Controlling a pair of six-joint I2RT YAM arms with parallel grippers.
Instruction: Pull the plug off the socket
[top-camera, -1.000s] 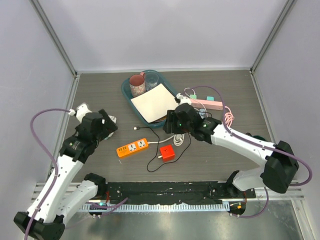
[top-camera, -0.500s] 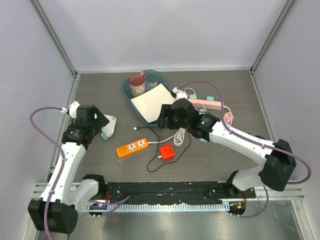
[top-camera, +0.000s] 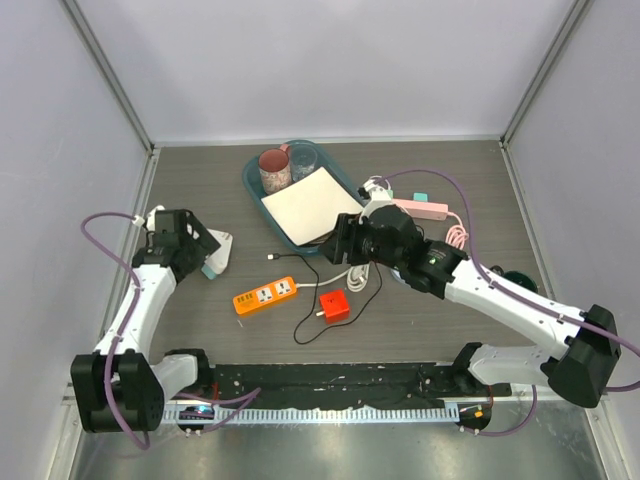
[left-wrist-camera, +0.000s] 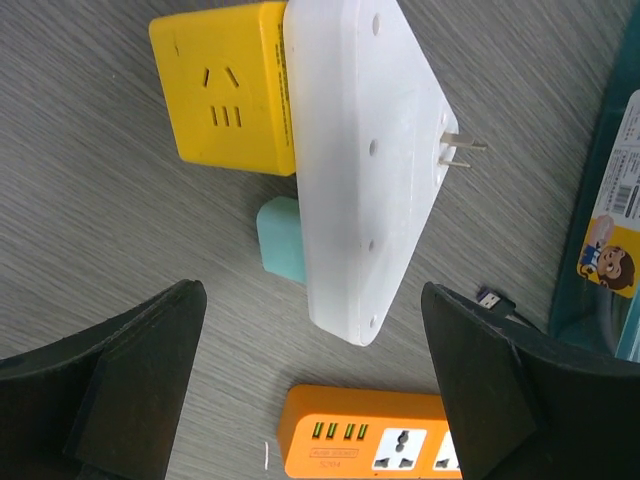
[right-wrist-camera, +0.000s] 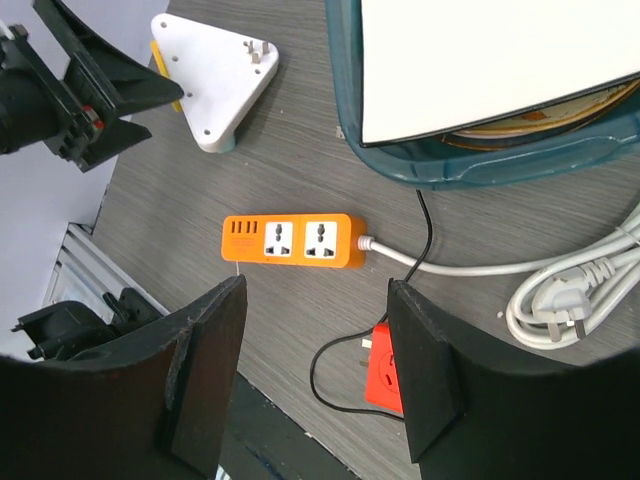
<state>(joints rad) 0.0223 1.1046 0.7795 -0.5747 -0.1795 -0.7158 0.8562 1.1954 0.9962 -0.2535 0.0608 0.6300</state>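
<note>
White triangular adapter, butted against yellow cube socket, lies just ahead of left gripper, whose jaws are wide open and empty, its long axis pointing away from them; right gripper is parted, empty and well apart.

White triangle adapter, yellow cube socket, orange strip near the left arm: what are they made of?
The white triangular adapter looks like moulded plastic, smooth with a soft sheen; its prongs look like bare metal, grey and shiny. The yellow cube socket seems matte plastic with rounded edges. The orange power strip looks like plastic too, slightly glossy, with white socket faces.
</note>
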